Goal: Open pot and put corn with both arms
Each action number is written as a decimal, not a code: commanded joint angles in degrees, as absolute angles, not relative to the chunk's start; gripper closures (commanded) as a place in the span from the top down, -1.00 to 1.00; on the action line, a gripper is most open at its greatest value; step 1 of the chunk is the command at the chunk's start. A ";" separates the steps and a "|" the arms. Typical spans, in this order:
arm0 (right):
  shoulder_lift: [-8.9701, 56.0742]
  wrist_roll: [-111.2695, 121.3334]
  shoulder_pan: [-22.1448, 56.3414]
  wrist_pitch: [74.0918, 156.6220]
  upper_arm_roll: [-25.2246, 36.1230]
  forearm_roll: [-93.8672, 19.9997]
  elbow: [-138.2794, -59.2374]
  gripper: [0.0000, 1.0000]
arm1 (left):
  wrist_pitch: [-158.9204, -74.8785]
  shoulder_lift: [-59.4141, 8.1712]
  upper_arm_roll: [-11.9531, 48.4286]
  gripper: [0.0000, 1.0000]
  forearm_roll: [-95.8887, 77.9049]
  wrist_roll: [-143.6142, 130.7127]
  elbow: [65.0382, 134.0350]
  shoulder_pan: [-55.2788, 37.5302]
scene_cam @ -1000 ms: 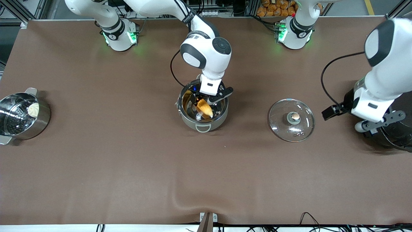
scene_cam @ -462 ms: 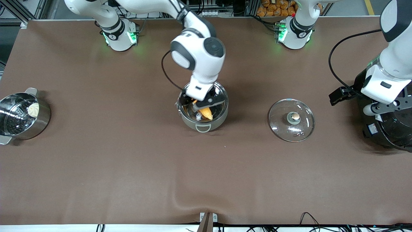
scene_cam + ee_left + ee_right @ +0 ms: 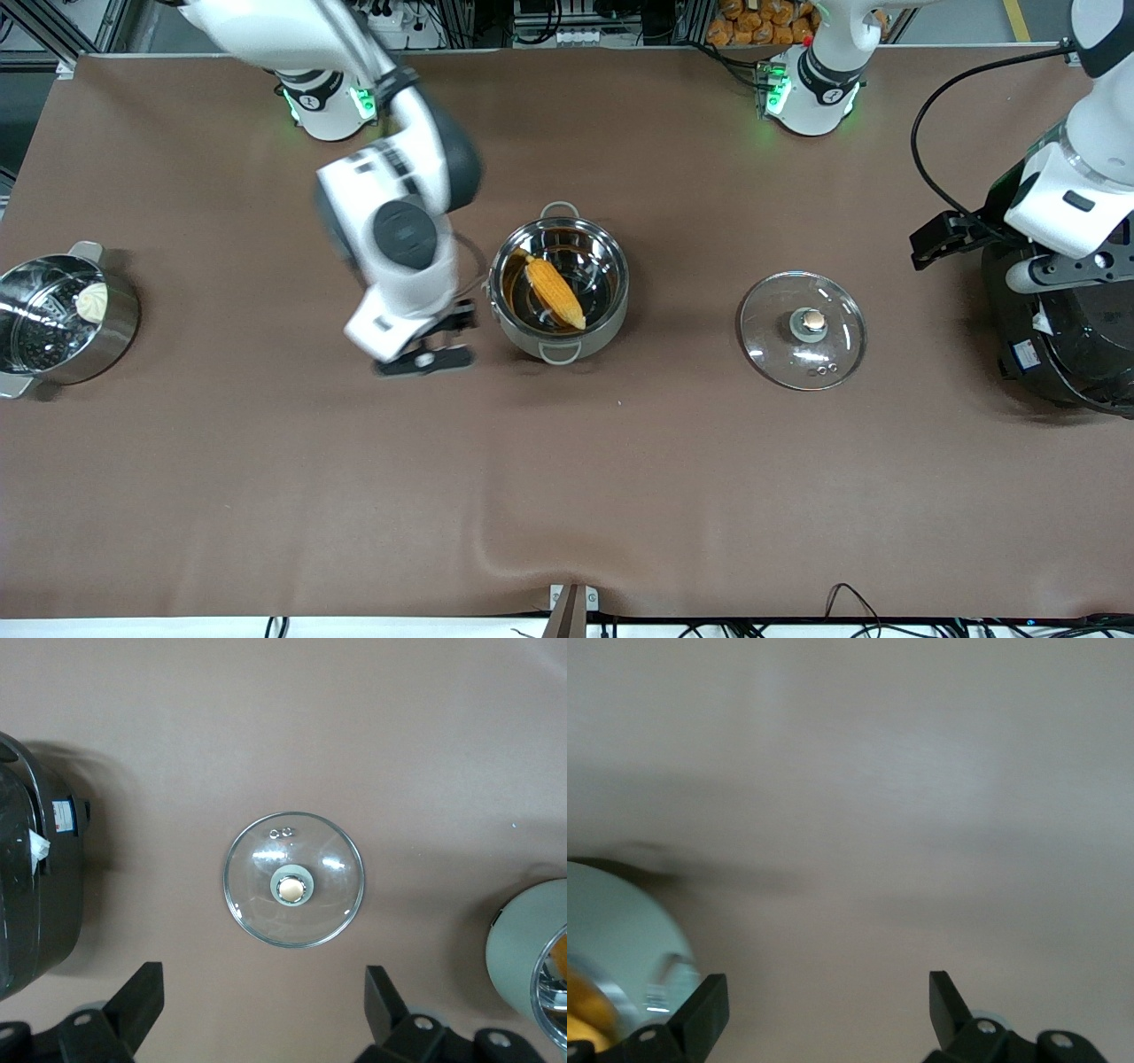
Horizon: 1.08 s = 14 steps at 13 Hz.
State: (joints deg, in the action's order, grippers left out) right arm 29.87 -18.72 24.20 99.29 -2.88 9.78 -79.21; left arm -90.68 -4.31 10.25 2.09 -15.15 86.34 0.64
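The shiny steel pot [image 3: 611, 306] stands open in the middle of the table, and the yellow-orange corn [image 3: 554, 291] lies inside it. Its glass lid [image 3: 802, 330] with a tan knob lies flat on the cloth toward the left arm's end; it also shows in the left wrist view [image 3: 293, 879]. My right gripper [image 3: 425, 350] is open and empty, over the cloth beside the pot toward the right arm's end. The pot's wall [image 3: 611, 939] edges the right wrist view. My left gripper [image 3: 983, 252] is open and empty, over the edge of the black cooker [image 3: 1072, 341].
A steel pot with a steamer insert [image 3: 53, 319] holding a pale dumpling stands at the right arm's end. The large black cooker stands at the left arm's end and shows in the left wrist view [image 3: 35, 877]. A ripple in the cloth [image 3: 532, 549] lies near the front edge.
My right gripper has let go of the corn, which now lies in the pot, and has swung out to the cloth beside it. My left gripper has drifted up over the cooker.
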 commanded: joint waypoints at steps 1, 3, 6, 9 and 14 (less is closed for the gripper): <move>26.82 -11.71 16.65 95.90 -4.13 7.48 -80.51 1.00 | -89.47 -1.95 10.37 1.00 0.62 -13.19 86.31 1.14; 24.10 -7.14 10.58 93.96 -4.13 2.83 -81.90 1.00 | -89.47 -1.41 10.28 1.00 0.62 -13.18 86.40 1.23; 17.26 -2.38 4.24 93.16 -4.13 0.46 -86.81 1.00 | -89.47 -1.67 10.37 1.00 0.88 -13.36 86.13 1.14; 8.55 0.43 1.50 92.99 -3.87 -2.55 -93.06 1.00 | -89.04 -1.67 10.55 1.00 0.44 -13.36 86.05 0.97; 0.80 1.66 -0.09 90.62 -3.87 -1.23 -93.87 1.00 | -85.88 -1.93 10.46 1.00 0.53 -13.36 84.30 0.97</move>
